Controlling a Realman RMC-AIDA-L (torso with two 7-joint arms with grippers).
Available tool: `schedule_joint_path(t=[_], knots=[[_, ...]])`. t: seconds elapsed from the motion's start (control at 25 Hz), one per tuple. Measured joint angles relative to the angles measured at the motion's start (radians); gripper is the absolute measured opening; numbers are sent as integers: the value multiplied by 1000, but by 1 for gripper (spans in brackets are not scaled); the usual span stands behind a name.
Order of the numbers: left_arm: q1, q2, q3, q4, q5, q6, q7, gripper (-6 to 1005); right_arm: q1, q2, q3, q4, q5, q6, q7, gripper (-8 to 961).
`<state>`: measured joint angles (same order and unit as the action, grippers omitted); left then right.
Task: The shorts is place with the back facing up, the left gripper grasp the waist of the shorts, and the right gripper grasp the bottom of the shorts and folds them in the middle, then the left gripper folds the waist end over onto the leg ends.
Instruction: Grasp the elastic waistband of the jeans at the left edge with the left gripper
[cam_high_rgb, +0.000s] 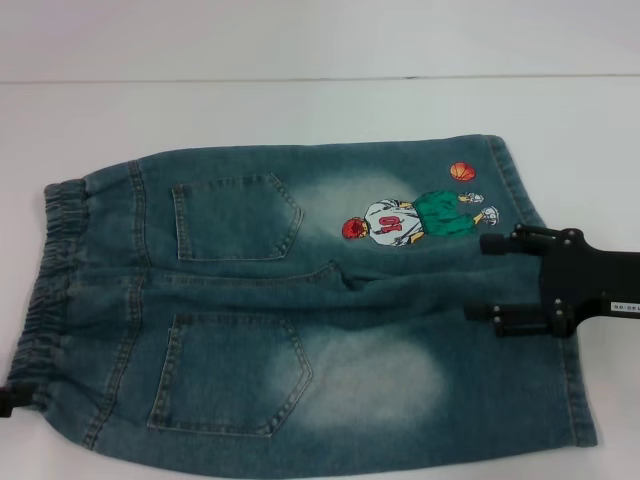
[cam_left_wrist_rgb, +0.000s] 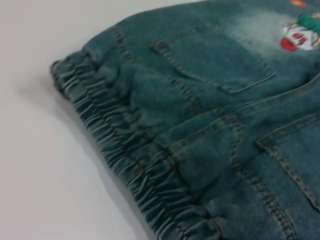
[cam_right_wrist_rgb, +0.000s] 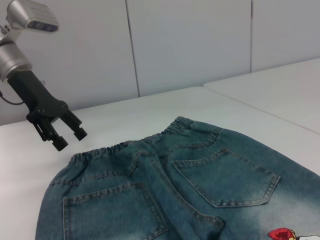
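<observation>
The shorts (cam_high_rgb: 300, 320) lie flat on the white table, back up, both pockets showing. The waist (cam_high_rgb: 50, 290) is at the left and the leg ends (cam_high_rgb: 580, 400) at the right, with the embroidered player (cam_high_rgb: 410, 220) on the far leg. My right gripper (cam_high_rgb: 485, 278) is open over the middle of the leg ends, one finger toward each leg. Only a black tip of my left gripper (cam_high_rgb: 6, 400) shows at the near corner of the waist. In the right wrist view the left gripper (cam_right_wrist_rgb: 70, 139) hangs open just off the waist (cam_right_wrist_rgb: 150, 140), touching nothing. The left wrist view shows the ruched waist (cam_left_wrist_rgb: 130, 165) up close.
The white table (cam_high_rgb: 300, 110) stretches beyond the shorts to the far side and left. A second white table (cam_right_wrist_rgb: 280, 85) adjoins it along a thin seam. Grey wall panels (cam_right_wrist_rgb: 190, 40) rise behind the table. The left arm's silver wrist (cam_right_wrist_rgb: 15, 55) reaches down from above.
</observation>
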<state>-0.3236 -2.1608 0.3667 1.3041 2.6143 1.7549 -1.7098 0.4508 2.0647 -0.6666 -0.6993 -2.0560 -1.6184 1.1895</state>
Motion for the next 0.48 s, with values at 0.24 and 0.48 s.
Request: schedule_joint_path(t=[0.24, 0.48], knots=[[1, 1, 19, -54, 4, -52, 8, 903, 2, -4, 1, 0, 1, 0, 0, 916], [4, 0, 63, -90, 5, -98, 5, 903, 1, -5, 1, 0, 1, -3, 1, 915]])
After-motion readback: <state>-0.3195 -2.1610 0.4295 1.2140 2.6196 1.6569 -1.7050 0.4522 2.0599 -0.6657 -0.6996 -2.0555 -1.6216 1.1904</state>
